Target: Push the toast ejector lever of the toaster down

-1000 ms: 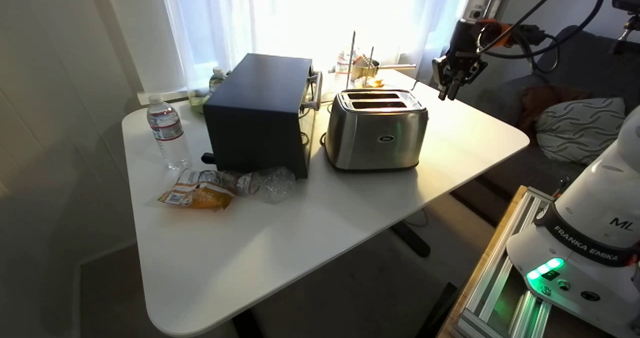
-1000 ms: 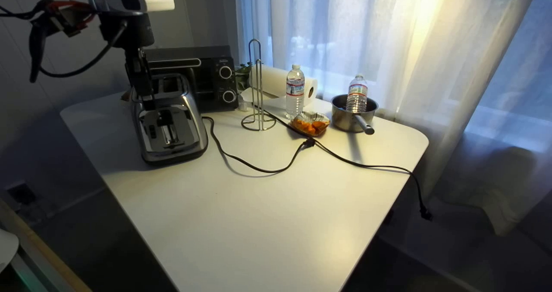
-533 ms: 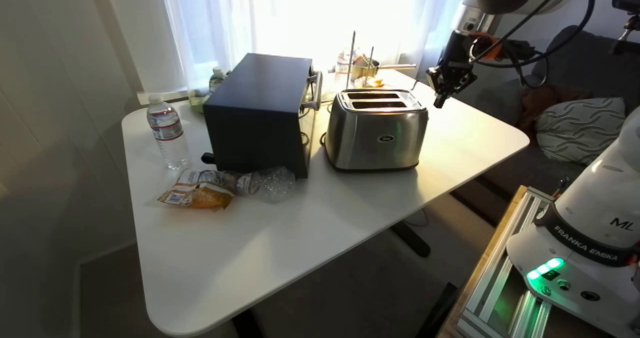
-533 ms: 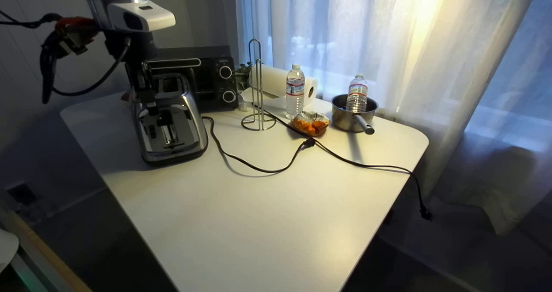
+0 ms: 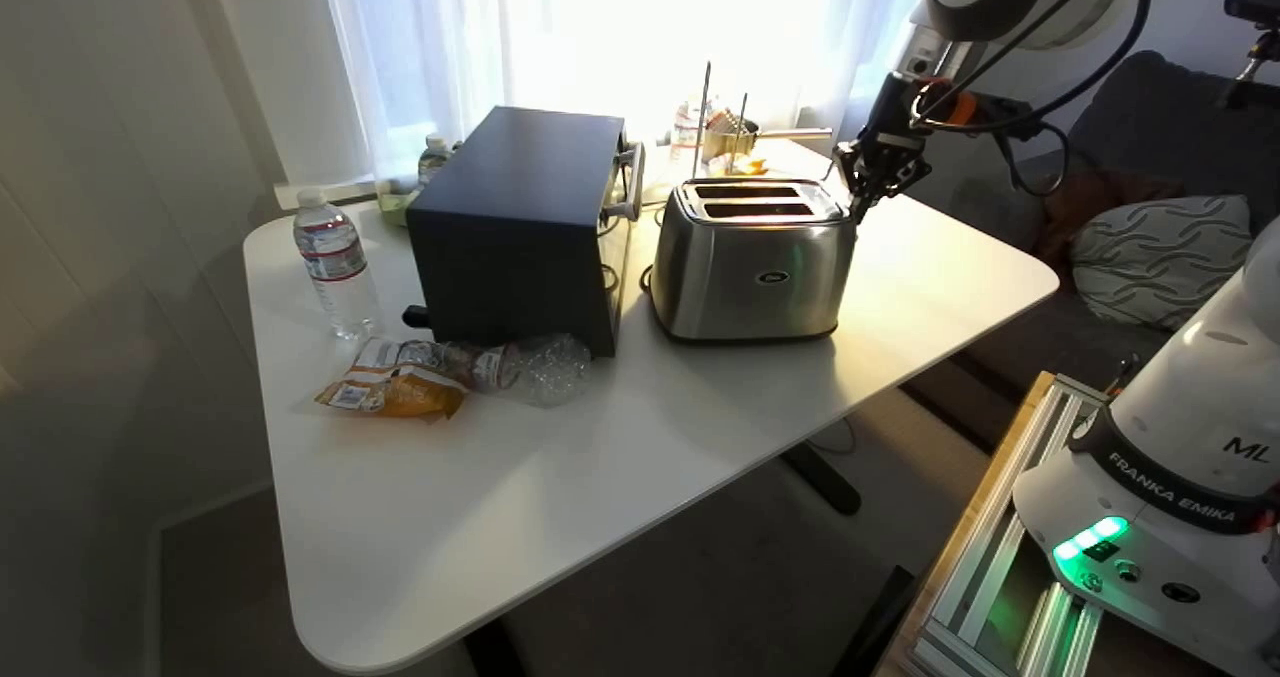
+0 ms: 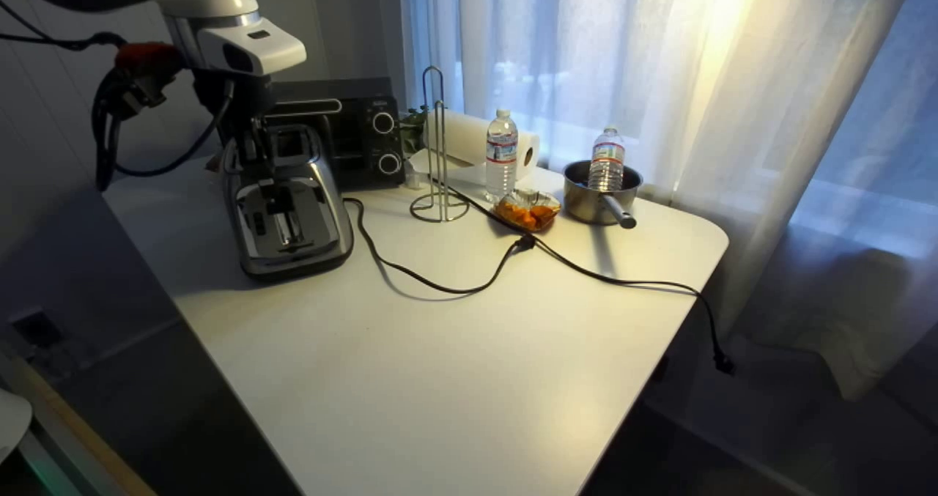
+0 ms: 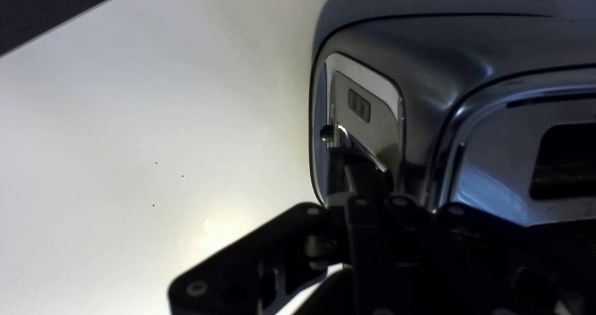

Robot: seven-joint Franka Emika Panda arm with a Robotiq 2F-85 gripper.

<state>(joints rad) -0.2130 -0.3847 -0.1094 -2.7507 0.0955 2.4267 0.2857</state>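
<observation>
The shiny silver toaster [image 5: 745,282] stands on the table, and it also shows in an exterior view [image 6: 333,225] and the wrist view [image 7: 419,50]. Its narrow end face carries a vertical slot. The toast ejector lever [image 6: 280,204] is a dark tab near the top of that slot. My gripper [image 5: 860,209] is shut and empty, pointing down at this end face. In an exterior view its fingertips [image 6: 265,177] are just above the lever; contact is unclear. In the wrist view the dark fingertips [image 7: 361,168] overlap the slot, and finger and lever are hard to tell apart.
The black appliance [image 5: 520,227] stands beside the toaster. A wire stand [image 6: 440,203], a water bottle [image 6: 501,159], a foil packet [image 6: 527,210], a pot [image 6: 590,206] and a power cord [image 6: 454,291] are on the table. A snack bag [image 5: 400,382] lies near the black appliance.
My gripper has moved down and toward the toaster's end face, from beside and above it to right at it. The toaster and the other objects have not moved.
</observation>
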